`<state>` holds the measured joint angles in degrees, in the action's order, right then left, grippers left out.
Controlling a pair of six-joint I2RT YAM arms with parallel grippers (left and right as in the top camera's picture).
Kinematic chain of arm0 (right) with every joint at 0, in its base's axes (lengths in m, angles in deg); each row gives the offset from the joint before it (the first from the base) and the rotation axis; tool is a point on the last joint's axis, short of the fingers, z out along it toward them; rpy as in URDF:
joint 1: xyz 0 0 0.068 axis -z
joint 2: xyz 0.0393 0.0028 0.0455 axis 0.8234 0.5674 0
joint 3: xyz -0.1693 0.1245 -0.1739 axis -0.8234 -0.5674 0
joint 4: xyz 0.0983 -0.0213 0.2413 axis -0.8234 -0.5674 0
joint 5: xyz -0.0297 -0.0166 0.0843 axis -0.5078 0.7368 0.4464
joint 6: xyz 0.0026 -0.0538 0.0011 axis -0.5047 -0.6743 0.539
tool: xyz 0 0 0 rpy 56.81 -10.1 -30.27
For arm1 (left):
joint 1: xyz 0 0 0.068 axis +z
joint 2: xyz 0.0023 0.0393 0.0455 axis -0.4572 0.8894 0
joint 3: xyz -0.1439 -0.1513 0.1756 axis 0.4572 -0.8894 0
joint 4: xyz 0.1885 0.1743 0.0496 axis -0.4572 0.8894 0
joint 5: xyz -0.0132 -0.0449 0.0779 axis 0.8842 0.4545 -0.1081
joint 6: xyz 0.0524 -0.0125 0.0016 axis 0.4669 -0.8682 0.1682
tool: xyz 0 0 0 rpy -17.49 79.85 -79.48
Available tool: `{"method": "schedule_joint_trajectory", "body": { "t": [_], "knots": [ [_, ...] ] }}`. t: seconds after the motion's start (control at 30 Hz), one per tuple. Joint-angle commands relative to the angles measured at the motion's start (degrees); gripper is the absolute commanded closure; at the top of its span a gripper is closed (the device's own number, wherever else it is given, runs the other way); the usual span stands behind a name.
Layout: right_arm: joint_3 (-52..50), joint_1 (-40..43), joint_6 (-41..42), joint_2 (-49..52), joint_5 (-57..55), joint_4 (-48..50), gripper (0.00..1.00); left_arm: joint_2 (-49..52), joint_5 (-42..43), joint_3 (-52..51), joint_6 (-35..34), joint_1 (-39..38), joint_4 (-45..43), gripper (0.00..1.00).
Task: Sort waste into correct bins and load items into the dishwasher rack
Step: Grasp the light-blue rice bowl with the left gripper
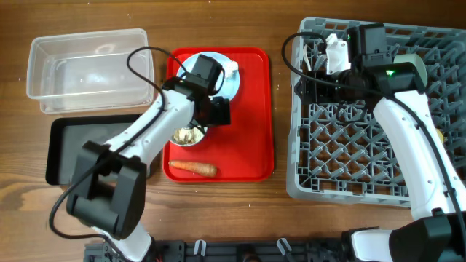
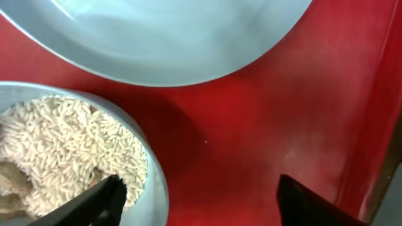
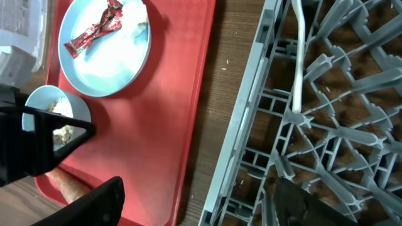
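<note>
A red tray (image 1: 251, 109) holds a pale blue plate (image 2: 169, 37), a small blue bowl of rice (image 2: 59, 147) and a carrot (image 1: 193, 168). A red wrapper (image 3: 94, 31) lies on the plate (image 3: 116, 63). My left gripper (image 2: 201, 201) is open low over the tray, one finger over the bowl's rim, the other over bare tray; it sits at the bowl (image 1: 188, 135) in the overhead view (image 1: 217, 113). My right gripper (image 3: 198, 201) is open and empty, straddling the left edge of the grey dishwasher rack (image 1: 364, 160). A white utensil (image 3: 298, 56) lies in the rack.
A clear plastic bin (image 1: 87, 65) stands at the back left, with a black bin (image 1: 62, 149) in front of it. Bare wood shows between the tray and the rack (image 3: 217, 125). The carrot (image 3: 66, 182) lies at the tray's front edge.
</note>
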<state>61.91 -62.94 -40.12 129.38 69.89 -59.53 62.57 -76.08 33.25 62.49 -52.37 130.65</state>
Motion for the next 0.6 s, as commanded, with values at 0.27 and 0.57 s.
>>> {"method": "schedule_joint_trajectory", "body": {
  "t": [0.27, 0.57],
  "knots": [
    [0.1, -0.2, 0.8, 0.0, 1.1, -1.6, 0.22, 4.5, -2.4, 0.2, -0.2, -0.6, -1.2, 0.48],
    [0.1, -0.2, 0.8, 0.0, 1.1, -1.7, 0.22, 5.7, -2.4, 0.1, -0.1, -1.9, -1.6, 0.78]
  ]
}}
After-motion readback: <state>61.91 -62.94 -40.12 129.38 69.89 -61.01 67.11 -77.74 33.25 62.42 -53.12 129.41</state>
